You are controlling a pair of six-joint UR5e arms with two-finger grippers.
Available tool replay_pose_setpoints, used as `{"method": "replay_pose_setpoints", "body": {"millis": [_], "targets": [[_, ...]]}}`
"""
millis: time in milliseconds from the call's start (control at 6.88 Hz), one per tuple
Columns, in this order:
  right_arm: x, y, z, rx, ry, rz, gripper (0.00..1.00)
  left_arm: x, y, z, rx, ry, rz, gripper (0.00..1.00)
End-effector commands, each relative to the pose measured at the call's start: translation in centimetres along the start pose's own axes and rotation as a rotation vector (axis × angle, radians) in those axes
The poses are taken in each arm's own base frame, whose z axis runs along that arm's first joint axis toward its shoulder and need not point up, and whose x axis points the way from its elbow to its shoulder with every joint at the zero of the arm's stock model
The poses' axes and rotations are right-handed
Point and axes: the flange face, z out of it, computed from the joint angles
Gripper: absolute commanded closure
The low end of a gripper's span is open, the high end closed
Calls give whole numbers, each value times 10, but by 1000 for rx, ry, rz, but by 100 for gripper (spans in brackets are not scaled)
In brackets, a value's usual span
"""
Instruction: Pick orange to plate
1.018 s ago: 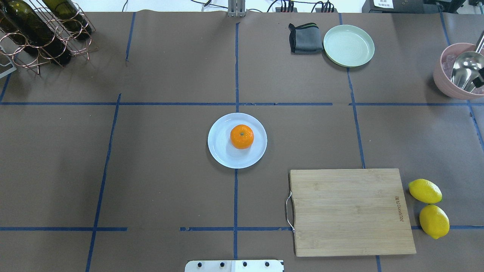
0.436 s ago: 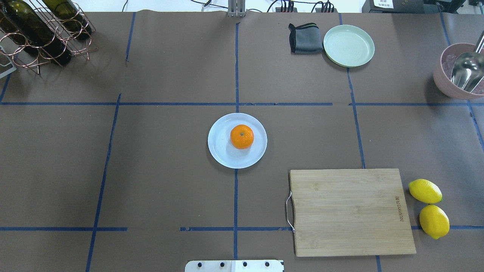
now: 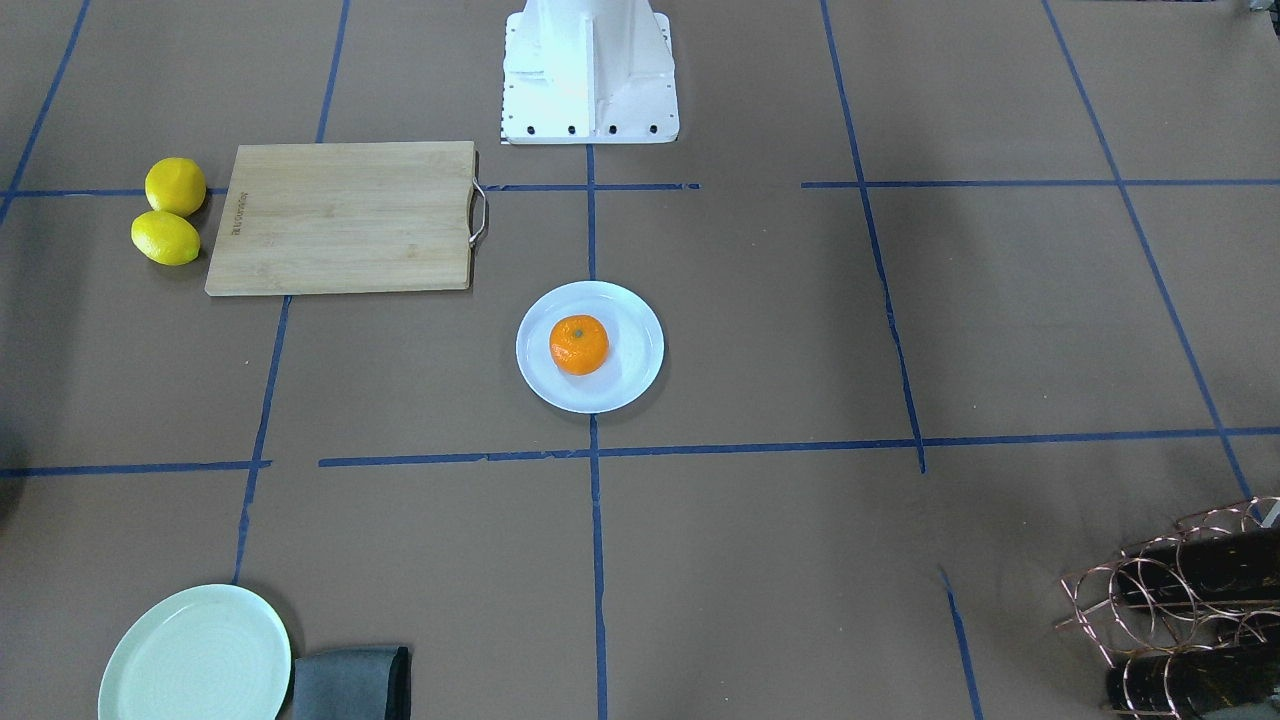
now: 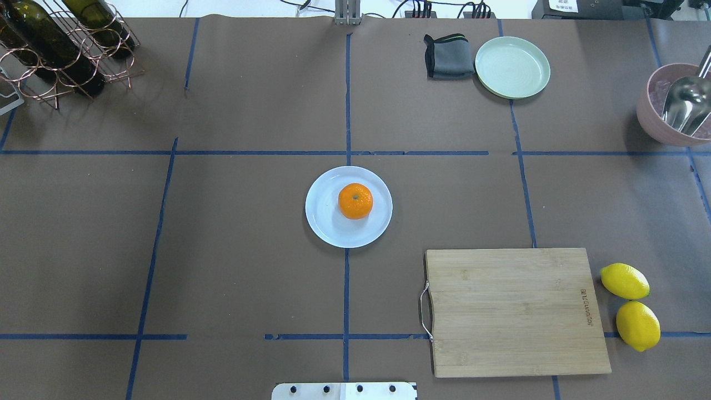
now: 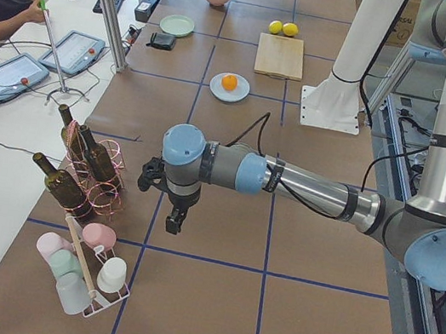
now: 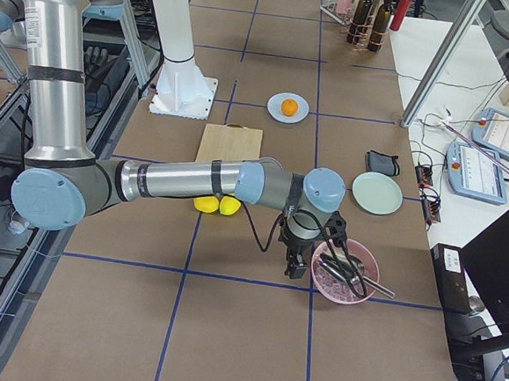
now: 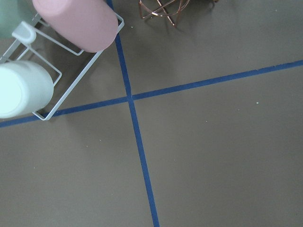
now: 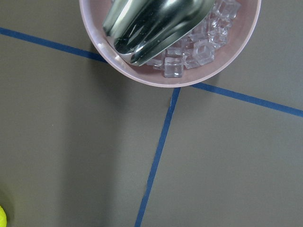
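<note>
Nearest the robot in the overhead view, a bamboo cutting board (image 4: 514,311) with a metal handle is being recorded. A brand mark is being shown burnt into its right end, too small to be read. Two lemons (image 4: 624,281) (image 4: 637,325) are being noted just beside that end, touching each other.

Past the board, at the table's middle, the orange (image 4: 355,200) is being carried by the pale bluish-white plate (image 4: 325,222), stem dimple up and slightly right of the plate's centre. Nothing is being found over it or in the way. A blue tape line (image 4: 347,289) is being covered by the plate.

At the far edge, a folded grey cloth (image 4: 447,55) is being seen touching a mint-green plate (image 4: 512,66). A pink bowl (image 4: 655,125) is being logged far right, and a copper wine rack (image 4: 61,50) with dark bottles far left.

Neither arm is being caught by the overhead or front-facing views. The left gripper (image 5: 172,220) is being shown only from the left side, hanging over bare table by the wine rack. The right gripper (image 6: 296,266) is being shown only from the right side, beside the pink bowl. Whether either claw is spread or pressed together cannot be told.

In the right wrist view, ice cubes (image 8: 203,49) and a steel scoop (image 8: 156,23) are being revealed in the bowl. Only in the left wrist view are a pink cup (image 7: 78,23) and a white cup (image 7: 21,90) being seen close, on a wire rack.
</note>
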Motion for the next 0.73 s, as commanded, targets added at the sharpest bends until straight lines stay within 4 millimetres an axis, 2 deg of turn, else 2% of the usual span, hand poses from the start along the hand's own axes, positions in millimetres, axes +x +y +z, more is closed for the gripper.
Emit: {"method": "replay_pose_setpoints", "body": {"millis": [0, 291, 436, 582], "targets": [[0, -2, -1, 1, 0, 6, 0, 2, -1, 0, -3, 3, 7, 0], [-4, -3, -3, 7, -6, 8, 0, 9, -2, -2, 15, 35, 23, 0], [-4, -3, -3, 7, -4, 14, 0, 22, -13, -15, 72, 29, 88, 0], [-2, 2, 1, 1, -9, 31, 0, 17, -20, -8, 113, 24, 136, 0]]}}
